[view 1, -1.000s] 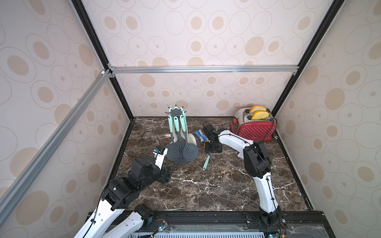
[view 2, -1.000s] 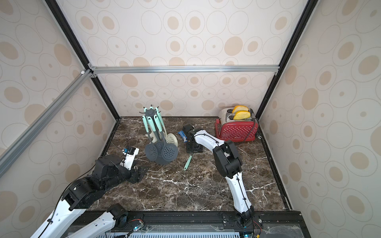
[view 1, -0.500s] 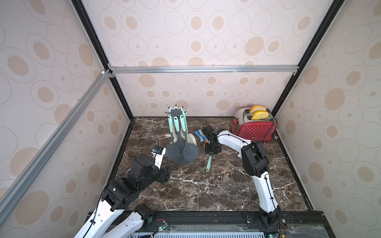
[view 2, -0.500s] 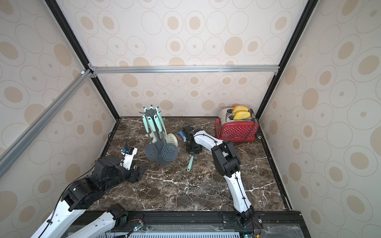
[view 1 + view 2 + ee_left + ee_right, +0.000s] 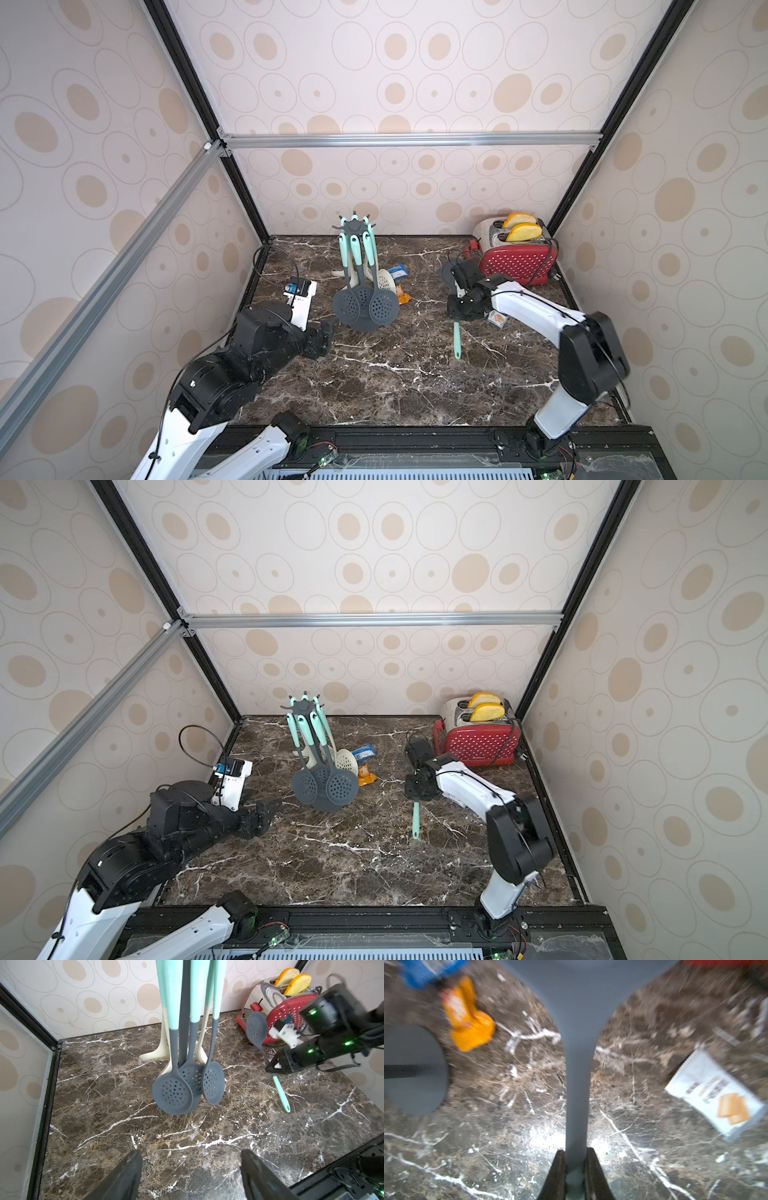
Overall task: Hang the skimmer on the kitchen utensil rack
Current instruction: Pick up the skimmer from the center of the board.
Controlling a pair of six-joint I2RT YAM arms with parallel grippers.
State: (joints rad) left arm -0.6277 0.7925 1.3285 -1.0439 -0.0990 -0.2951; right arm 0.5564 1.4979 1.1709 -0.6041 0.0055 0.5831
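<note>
So at this point your right end effector (image 5: 576, 1167) was clamped on the skimmer (image 5: 457, 340), with the jaws squeezed together around its thin grey neck just above the handle. In both top views the skimmer sat right of the kitchen utensil rack (image 5: 354, 226), well apart from it and not on any hook. Its teal handle pointed toward the near side and angled down at the surface (image 5: 395, 386). The perforated grey head was up at the far end, close to the red toaster (image 5: 517, 264). I couldn't tell whether the handle tip touched the marble or not.

Your left end effector (image 5: 268, 808) was over on the left, high over the surface, jaws spread apart with nothing between them. It was aimed at the foot of the rack and near it, but not touching. The left wrist view showed only bare marble between the fingers (image 5: 124, 1178).

The rack stood upright toward the far middle with hanging utensils (image 5: 384, 306) on it: grey perforated heads on teal handles, plus a couple of cream ones behind. An orange packet (image 5: 402, 296) lay just right of them, and a white packet (image 5: 498, 319) lay just beside your right arm.
</note>
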